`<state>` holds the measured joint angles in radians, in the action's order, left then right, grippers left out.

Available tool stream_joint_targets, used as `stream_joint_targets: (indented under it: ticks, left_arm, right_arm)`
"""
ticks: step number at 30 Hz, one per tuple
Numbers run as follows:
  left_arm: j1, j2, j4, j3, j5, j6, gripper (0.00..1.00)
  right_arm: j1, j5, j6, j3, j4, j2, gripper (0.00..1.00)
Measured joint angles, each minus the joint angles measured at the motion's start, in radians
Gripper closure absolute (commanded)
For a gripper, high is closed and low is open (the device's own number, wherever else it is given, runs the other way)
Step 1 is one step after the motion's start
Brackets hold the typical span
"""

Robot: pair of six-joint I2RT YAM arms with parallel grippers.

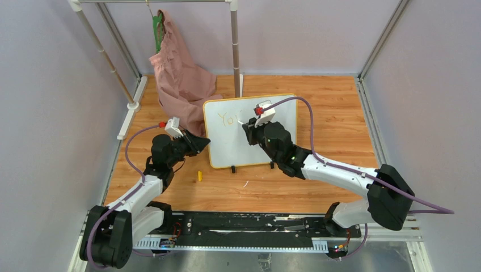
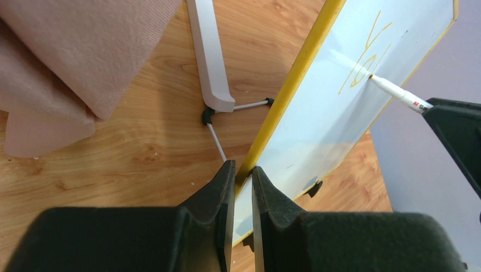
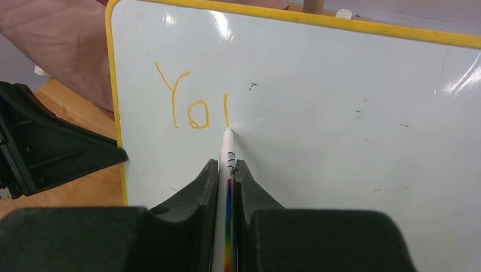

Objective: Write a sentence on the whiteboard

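Now my right gripper (image 3: 227,165) clamps a marker (image 3: 228,144) touching the whiteboard (image 3: 340,170) by the sentence (image 3: 190,110); my left gripper (image 2: 243,168) pinches its left edge.

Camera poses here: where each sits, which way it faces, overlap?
Top external: above, behind the bases, looking down at the table; both arms show, left pincer and right pincer at the whiteboard.
Left wrist: on the left arm, looking along its fingers clamped on the board's yellow edge; pink cloth left.
Right wrist: on the right arm, facing the board's front; its fingers hold a marker at the writing.
Shared: both wrist views show marker, writing, the other pincer.
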<state>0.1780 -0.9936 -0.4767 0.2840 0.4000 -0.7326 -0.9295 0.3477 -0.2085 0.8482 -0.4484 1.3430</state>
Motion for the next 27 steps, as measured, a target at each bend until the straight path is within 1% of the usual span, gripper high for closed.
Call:
stream_joint_targets:
  ticks: [7,18,27]
  left_arm:
    - [0.000,0.000,0.000,0.000,0.000,0.000,1.00]
    - [0.000,0.000,0.000,0.000,0.001,0.000,1.00]
    - [0.000,0.000,0.000,0.000,0.001,0.000,1.00]
  right_arm:
    - [0.000,-0.003,-0.016,-0.045,0.006,-0.031,1.00]
    - [0.005,0.037,-0.015,-0.049,0.031,-0.054,1.00]
    - [0.026,0.038,-0.011,-0.044,0.033,-0.063,1.00]
